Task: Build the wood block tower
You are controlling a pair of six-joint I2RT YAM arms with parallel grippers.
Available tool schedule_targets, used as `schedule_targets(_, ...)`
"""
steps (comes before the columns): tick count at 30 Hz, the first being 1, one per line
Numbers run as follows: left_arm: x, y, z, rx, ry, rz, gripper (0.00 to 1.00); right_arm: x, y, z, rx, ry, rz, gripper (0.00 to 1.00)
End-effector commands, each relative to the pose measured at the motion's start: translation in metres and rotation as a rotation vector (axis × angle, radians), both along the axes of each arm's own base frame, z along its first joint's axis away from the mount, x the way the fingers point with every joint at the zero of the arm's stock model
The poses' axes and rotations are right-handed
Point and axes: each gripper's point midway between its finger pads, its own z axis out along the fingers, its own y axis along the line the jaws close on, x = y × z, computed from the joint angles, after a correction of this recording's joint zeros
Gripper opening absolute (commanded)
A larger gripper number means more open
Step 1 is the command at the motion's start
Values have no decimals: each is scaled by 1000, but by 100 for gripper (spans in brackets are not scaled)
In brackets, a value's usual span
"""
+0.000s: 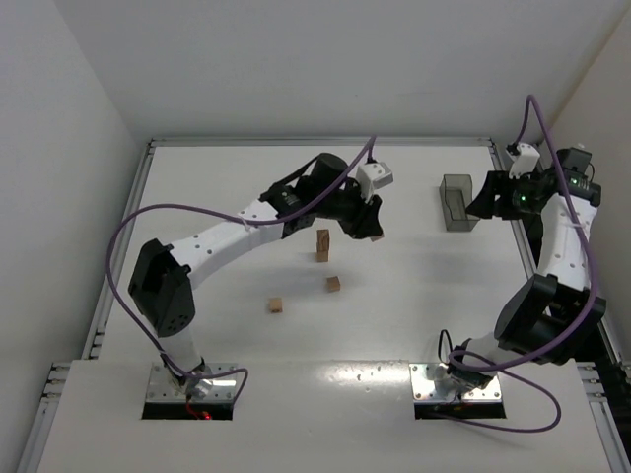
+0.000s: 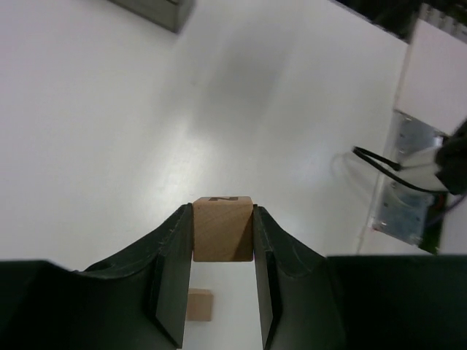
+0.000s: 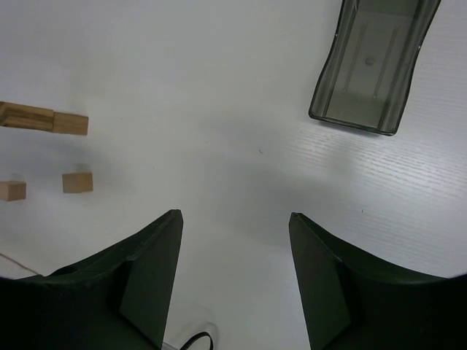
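Where the left jaws pinch, 1 wood block (image 2: 222, 228) sits.

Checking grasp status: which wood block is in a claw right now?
The block pinched in the left claw. The two loose blocks lie on the table, and the rest stand in the tower.

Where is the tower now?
In the top view, the tower stands near the middle, two loose blocks just below it, the grey box off to its right.

Light-brown wood blocks (image 1: 333, 284), dark-grey plastic box (image 1: 455, 203)
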Motion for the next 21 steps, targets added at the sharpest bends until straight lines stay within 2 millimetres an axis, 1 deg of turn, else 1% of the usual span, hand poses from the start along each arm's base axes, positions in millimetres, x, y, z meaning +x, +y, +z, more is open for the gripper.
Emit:
schedule_targets(1,26,35,41,173,-173,134,0,9,3,14,-13,-53,24,57)
schedule_targets(2,41,47,40,247,-198,212,0,9,5,16,-24,-58,28,57)
schedule_targets(3,39,58,29,326,-164,230,0,9,5,16,-24,-58,28,57)
schedule_targets(4,50,61,32,350,-163,261,0,10,5,19,-28,-66,28,57)
schedule_targets(5,56,70,30,384,-162,295,0,11,8,19,-28,-66,37,57)
schedule_targets(6,55,78,24,407,-127,309,0,8,7,17,-31,-53,32,57)
schedule_targets(7,59,84,27,406,-111,349,0,11,10,22,-36,-64,41,57)
schedule_targets(8,61,88,22,424,-104,375,0,11,8,21,-44,-60,35,57)
schedule_targets(9,61,95,22,436,-113,394,0,12,11,18,-40,-52,44,57)
schedule_targets(10,62,99,21,443,-114,424,0,12,9,17,-46,-48,39,57)
schedule_targets(11,62,104,10,468,-96,442,0,12,9,17,-47,-48,39,57)
schedule_targets(12,63,110,17,458,-110,485,0,12,9,17,-47,-48,39,57)
schedule_targets(13,64,111,12,460,-102,503,0,11,13,16,-42,-40,48,57)
schedule_targets(16,67,121,12,449,-56,607,0,11,12,16,-49,-37,43,57)
schedule_targets(17,72,127,12,428,-20,655,0,11,12,16,-49,-37,43,57)
schedule_targets(19,72,136,10,400,45,711,0,9,12,12,-45,-29,43,57)
schedule_targets(20,72,137,10,377,66,730,0,9,12,12,-45,-29,43,57)
schedule_targets(21,73,142,4,358,106,770,0,9,12,12,-45,-29,43,57)
